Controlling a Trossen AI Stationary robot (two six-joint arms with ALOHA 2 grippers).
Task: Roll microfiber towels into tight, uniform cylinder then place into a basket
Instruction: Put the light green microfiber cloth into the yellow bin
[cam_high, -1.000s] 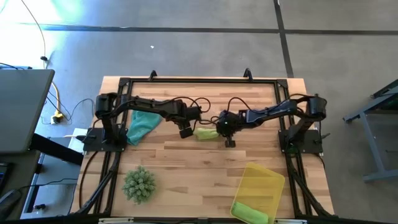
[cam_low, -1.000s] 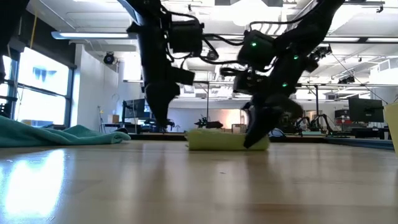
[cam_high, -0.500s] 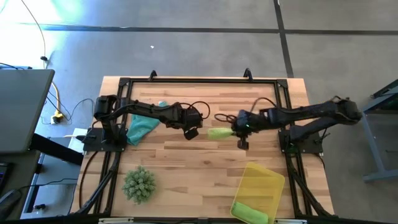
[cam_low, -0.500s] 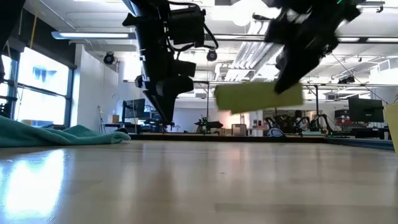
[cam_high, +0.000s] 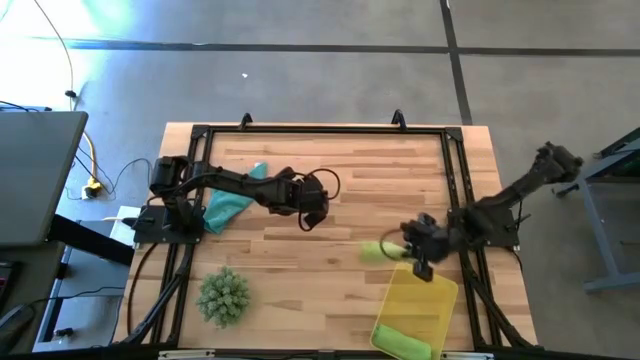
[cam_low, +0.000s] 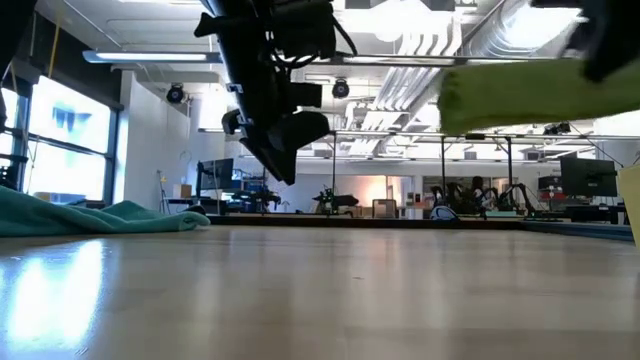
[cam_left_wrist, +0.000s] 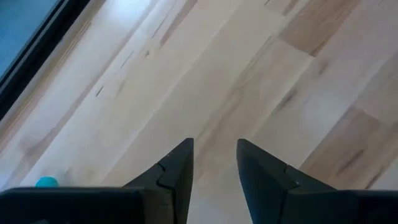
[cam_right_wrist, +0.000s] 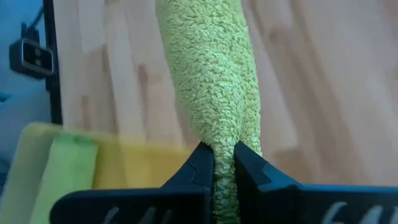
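My right gripper (cam_high: 415, 258) is shut on a rolled pale yellow-green towel (cam_high: 372, 250), held in the air just left of the yellow basket's (cam_high: 432, 290) far end. In the low view the roll (cam_low: 510, 95) hangs high above the tabletop. A bright green towel (cam_high: 405, 340) lies in the basket's near end. A loose teal towel (cam_high: 230, 200) lies spread on the table at the far left. My left gripper (cam_left_wrist: 214, 168) stands open over bare wood near the table's middle (cam_high: 310, 215), with nothing between its fingers. My right gripper pinches one end of the pale yellow-green roll (cam_right_wrist: 219, 140) between its two fingers (cam_right_wrist: 202, 165). The rest of the roll reaches out beyond the fingertips, toward the table's left. The fingers slant down. The roll stays rolled, about level, lifted clear of the table.
A spiky green plant-like ball (cam_high: 222, 295) sits near the front left. A black frame (cam_high: 320, 130) runs round the table's far part, with the arm bases at either side. Bare wood lies between the plant ball and the basket.
My right gripper has lifted the pale yellow-green roll off the table's middle and carried it up and toward the right and near edges, to the basket's far end, rolling its wrist on the way. My left gripper has turned and shifted slightly right.
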